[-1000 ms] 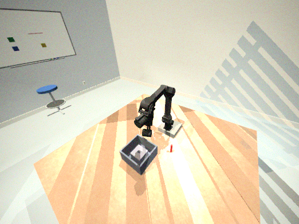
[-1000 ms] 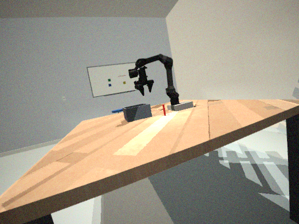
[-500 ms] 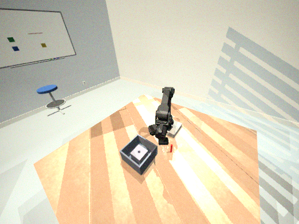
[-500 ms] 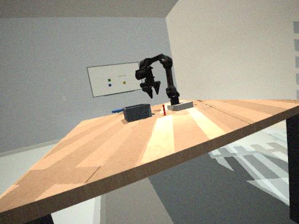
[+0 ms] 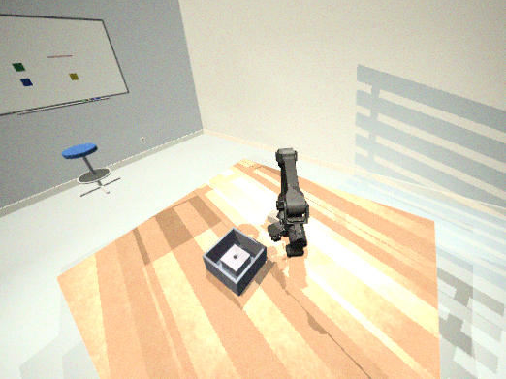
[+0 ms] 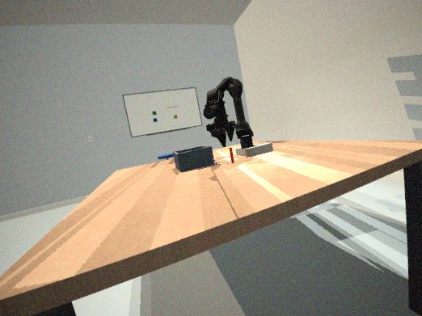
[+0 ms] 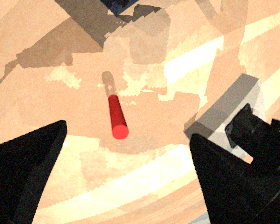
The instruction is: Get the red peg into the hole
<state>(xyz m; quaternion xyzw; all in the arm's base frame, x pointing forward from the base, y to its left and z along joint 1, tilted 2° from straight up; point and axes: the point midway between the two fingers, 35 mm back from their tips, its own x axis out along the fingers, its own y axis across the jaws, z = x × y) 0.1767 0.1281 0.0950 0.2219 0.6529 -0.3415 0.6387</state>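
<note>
Blue stool (image 5: 79, 150) (image 6: 165, 156) on floor; whiteboard (image 5: 53, 82) (image 6: 183, 117) on grey wall (image 5: 145, 47) (image 6: 61, 79).

The red peg (image 6: 231, 155) stands upright on the table (image 6: 194, 204). The open end effector (image 6: 227, 141) hangs above.
</note>
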